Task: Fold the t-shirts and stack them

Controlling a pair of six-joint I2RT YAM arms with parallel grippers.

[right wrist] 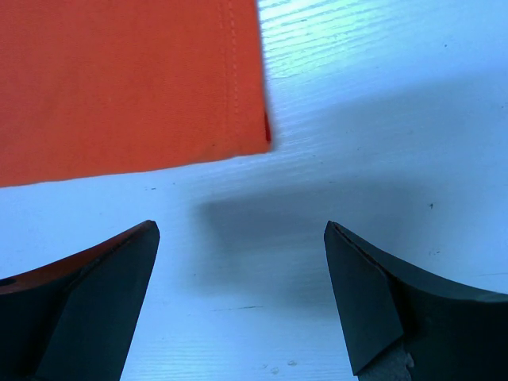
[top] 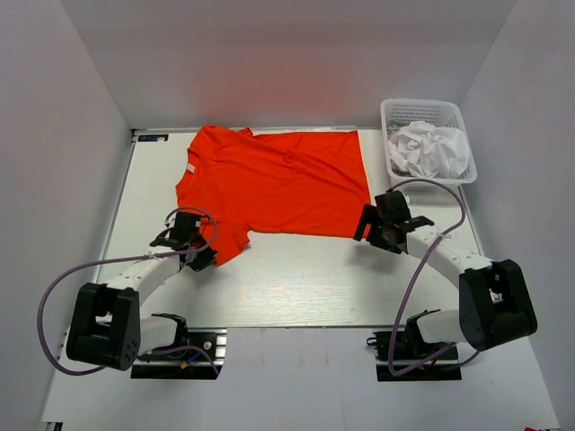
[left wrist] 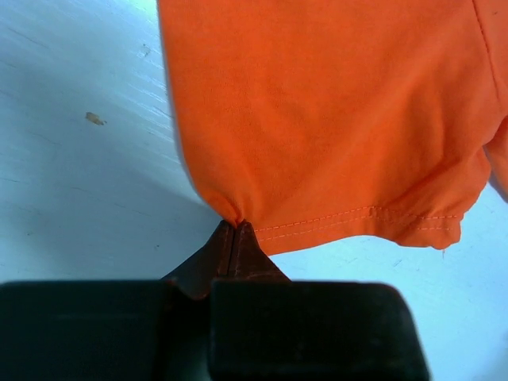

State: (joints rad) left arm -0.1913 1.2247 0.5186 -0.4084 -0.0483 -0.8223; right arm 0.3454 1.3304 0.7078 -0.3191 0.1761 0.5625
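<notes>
Orange-red t-shirt [top: 278,180]: spread flat on table [top: 296,278]; soft, light, limp; probably best taken at hem corners. Left gripper [left wrist: 235,230]: pinched shut on sleeve hem. Right gripper [right wrist: 242,262]: gaping, empty, beside lower hem corner.

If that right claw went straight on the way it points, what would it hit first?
Most likely the table, as the open right gripper is tilted downward; the corner of the orange t-shirt lies just beyond.
</notes>
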